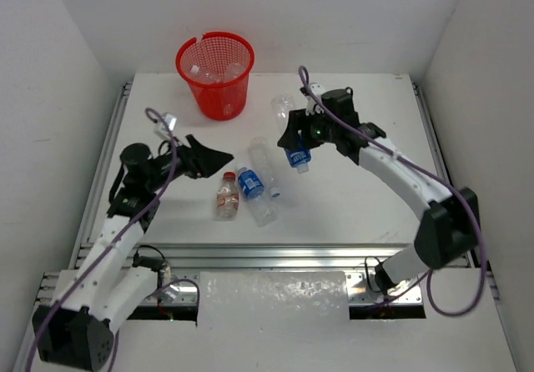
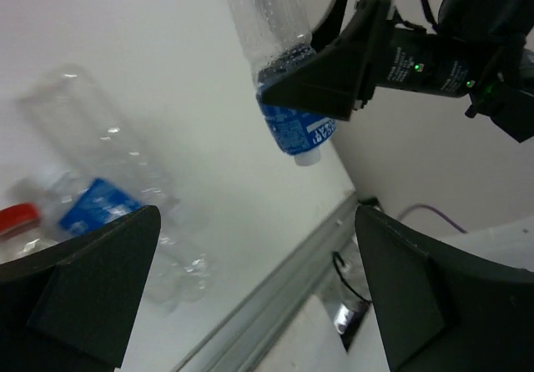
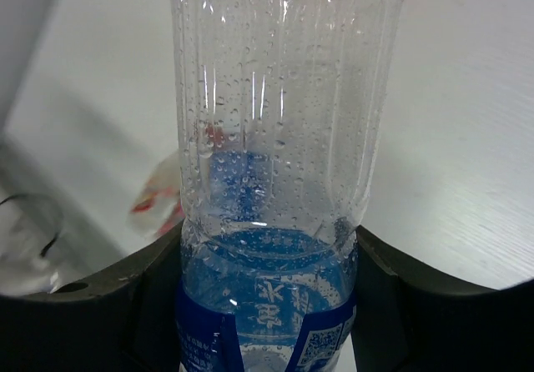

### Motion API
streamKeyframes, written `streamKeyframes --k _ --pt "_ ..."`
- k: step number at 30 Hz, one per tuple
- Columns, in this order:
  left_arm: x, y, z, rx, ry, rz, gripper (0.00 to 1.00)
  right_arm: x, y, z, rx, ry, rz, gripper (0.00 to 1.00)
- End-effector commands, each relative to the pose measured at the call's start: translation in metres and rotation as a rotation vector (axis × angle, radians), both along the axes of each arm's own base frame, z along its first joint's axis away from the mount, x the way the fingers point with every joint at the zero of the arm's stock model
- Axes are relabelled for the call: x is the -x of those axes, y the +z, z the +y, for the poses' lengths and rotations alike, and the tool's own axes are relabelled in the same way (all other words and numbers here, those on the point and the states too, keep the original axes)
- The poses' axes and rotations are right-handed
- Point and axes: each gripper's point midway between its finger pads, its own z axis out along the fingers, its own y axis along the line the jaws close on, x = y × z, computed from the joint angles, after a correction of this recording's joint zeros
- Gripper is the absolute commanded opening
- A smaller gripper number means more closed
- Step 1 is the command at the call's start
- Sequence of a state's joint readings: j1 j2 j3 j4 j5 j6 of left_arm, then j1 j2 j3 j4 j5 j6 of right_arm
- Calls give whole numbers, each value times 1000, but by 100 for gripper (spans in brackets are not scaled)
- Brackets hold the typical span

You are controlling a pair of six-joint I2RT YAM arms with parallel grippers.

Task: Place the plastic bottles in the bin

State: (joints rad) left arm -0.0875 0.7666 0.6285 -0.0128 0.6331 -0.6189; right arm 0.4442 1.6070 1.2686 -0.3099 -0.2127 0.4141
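Note:
My right gripper [image 1: 297,141] is shut on a clear bottle with a blue label [image 1: 293,132] and holds it cap-down above the table's middle. In the right wrist view the bottle [image 3: 275,138] fills the gap between the fingers [image 3: 133,305]. It also shows in the left wrist view [image 2: 275,63]. My left gripper [image 1: 214,157] is open and empty, left of three bottles lying on the table: a red-labelled one [image 1: 226,195], a blue-labelled one [image 1: 249,183] and a plain clear one [image 1: 264,190]. The red mesh bin [image 1: 219,97] stands at the back with clear bottles [image 1: 229,72] inside.
A white cap [image 1: 275,193] is on the clear bottle. Aluminium rails [image 1: 275,255] run along the table's near edge and sides. White walls enclose the table on three sides. In the left wrist view the lying bottles [image 2: 96,205] are at the left.

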Motion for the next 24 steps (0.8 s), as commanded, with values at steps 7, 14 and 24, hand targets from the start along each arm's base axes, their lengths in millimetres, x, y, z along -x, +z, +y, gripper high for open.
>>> streamKeyframes --k 7,14,24 --pt "-8 94 -83 162 -294 -217 100 137 94 57 -341 573 -217 40" --pt "-6 104 -112 173 -324 -235 100 161 97 66 -354 637 -194 39" --pt "4 71 -138 133 -405 -155 45 162 107 71 -354 640 -190 40"
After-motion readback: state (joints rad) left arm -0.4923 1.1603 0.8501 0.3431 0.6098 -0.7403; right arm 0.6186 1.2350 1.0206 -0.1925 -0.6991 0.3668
